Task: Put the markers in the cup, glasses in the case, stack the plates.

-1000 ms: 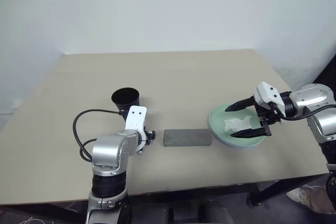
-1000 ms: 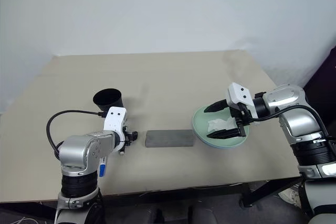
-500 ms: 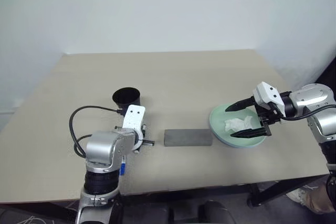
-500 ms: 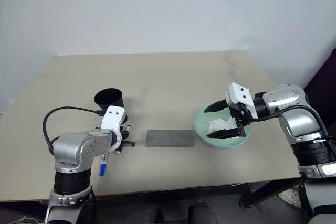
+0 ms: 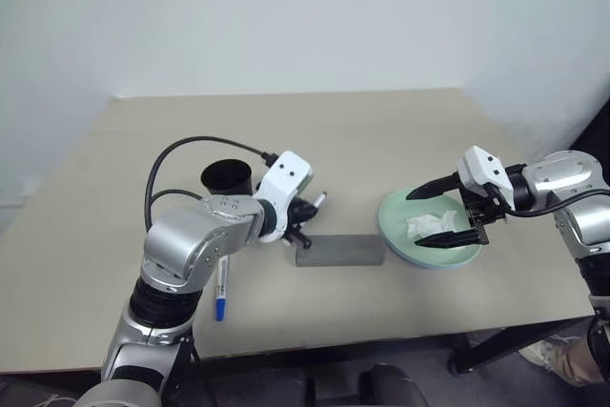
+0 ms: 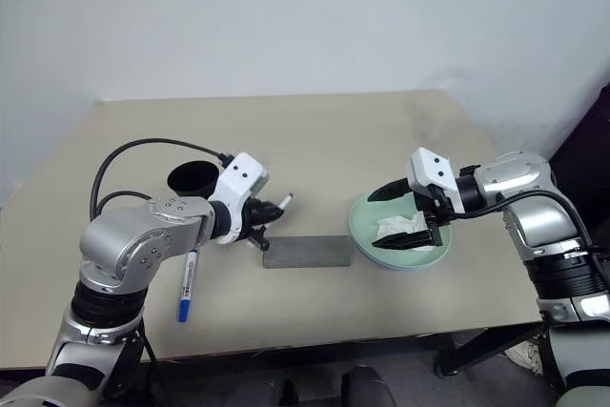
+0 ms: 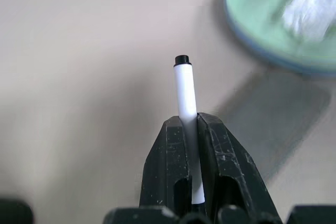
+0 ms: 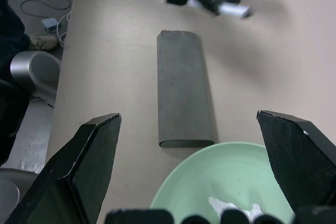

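Observation:
My left gripper (image 5: 303,211) is shut on the thin white marker (image 7: 184,90) with the black tip. It holds the marker above the table between the black cup (image 5: 227,176) and the closed grey case (image 5: 340,250). The blue-capped marker (image 5: 221,283) lies flat on the table near the front. The mint green plate (image 5: 393,221) sits on the light blue plate, whose edge (image 5: 434,263) shows beneath it. My right gripper (image 5: 416,220) hangs open over the green plate. The glasses are out of view.
A crumpled white tissue (image 5: 429,226) lies in the green plate. The left arm's black cable (image 5: 191,145) loops above the cup. The table's front edge runs close to the blue-capped marker.
The left gripper shut on the thin marker and lifted it up and to the right, uncovering the blue-capped marker on the table. The right arm has not moved.

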Robot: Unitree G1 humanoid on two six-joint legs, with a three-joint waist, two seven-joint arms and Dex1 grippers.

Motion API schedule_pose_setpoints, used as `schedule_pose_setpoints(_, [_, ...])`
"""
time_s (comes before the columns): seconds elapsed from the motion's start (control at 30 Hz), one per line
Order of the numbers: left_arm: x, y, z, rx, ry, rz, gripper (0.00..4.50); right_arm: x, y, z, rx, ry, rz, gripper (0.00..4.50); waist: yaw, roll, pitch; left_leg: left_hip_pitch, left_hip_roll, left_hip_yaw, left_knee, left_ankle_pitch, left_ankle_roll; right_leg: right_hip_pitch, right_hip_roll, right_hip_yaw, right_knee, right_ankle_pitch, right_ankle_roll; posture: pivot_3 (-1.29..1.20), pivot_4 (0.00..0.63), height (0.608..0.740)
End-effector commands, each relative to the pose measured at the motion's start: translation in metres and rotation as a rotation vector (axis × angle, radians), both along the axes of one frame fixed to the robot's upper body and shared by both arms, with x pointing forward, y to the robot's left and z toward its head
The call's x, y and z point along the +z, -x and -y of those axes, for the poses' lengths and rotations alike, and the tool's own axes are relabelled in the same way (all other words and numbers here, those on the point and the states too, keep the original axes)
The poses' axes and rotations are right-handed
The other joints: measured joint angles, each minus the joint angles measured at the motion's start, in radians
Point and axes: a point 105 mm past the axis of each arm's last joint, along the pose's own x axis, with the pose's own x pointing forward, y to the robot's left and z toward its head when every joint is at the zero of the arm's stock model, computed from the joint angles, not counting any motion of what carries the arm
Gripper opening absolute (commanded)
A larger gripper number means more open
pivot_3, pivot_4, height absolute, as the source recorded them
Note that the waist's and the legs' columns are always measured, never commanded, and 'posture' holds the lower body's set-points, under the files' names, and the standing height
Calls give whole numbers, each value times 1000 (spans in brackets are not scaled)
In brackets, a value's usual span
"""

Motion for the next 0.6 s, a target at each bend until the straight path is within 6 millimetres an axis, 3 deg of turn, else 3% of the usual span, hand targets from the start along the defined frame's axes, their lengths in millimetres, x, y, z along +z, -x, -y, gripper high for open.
schedule_pose_setpoints(0.03, [54,-22,-20,179,147,323,46,13,-3,0,-6,-13,52,4500,3,0,0,0,0,0,0,0,0,1,0,0,-2,1,-1,0,0,738])
schedule_pose_setpoints(0.13, [74,-28,-36,237,192,502,46,13,-2,1,-9,-15,50,4500,0,0,0,0,1,1,0,0,1,2,1,1,-6,3,-2,0,0,738])
schedule_pose_setpoints(0.2, [77,-35,-50,286,214,530,46,13,-2,1,-9,-16,49,4500,0,0,0,0,1,1,-1,0,1,2,1,1,-7,3,-2,0,0,738])
schedule_pose_setpoints(0.43, [79,-45,-91,421,249,592,46,12,-3,0,-7,-17,48,4500,3,0,0,-2,1,1,-1,0,3,2,1,0,-9,4,0,0,0,738])
schedule_pose_setpoints(0.6, [69,-44,-105,443,259,589,46,13,-3,-1,-4,-18,48,4500,3,0,0,-2,1,1,-1,0,4,2,1,0,-9,5,1,0,0,738])
